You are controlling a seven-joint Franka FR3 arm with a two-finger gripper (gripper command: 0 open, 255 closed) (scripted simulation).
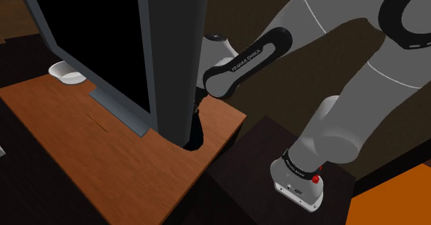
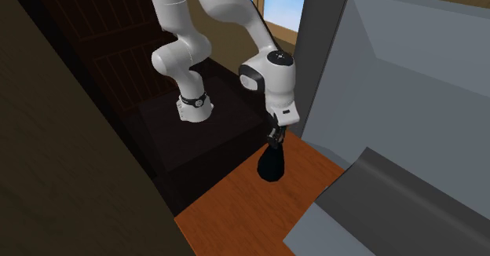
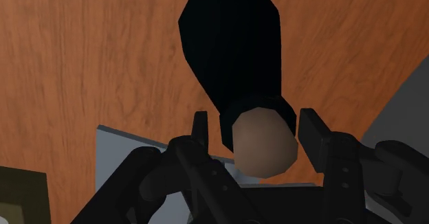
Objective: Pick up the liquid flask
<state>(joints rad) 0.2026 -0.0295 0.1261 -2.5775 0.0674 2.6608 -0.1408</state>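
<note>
The flask (image 3: 230,47) is a black, bulb-shaped bottle with a narrow neck and a tan stopper (image 3: 261,143). It stands upright at the near corner of the wooden table (image 2: 235,207). My gripper (image 3: 254,123) comes down from above, and its black fingers (image 3: 313,137) are open on either side of the neck just below the stopper. In the second exterior view the flask (image 2: 271,165) stands under my gripper (image 2: 275,134), its base on the tabletop. In the shoulder view a sliver of the flask (image 1: 196,130) shows behind the monitor's edge.
A large grey monitor (image 1: 124,44) stands on the table right beside the flask, and looms close (image 2: 393,82) in the second exterior view. A white bowl (image 1: 65,72) sits at the table's far end. The dark stand (image 2: 196,140) adjoins the table corner.
</note>
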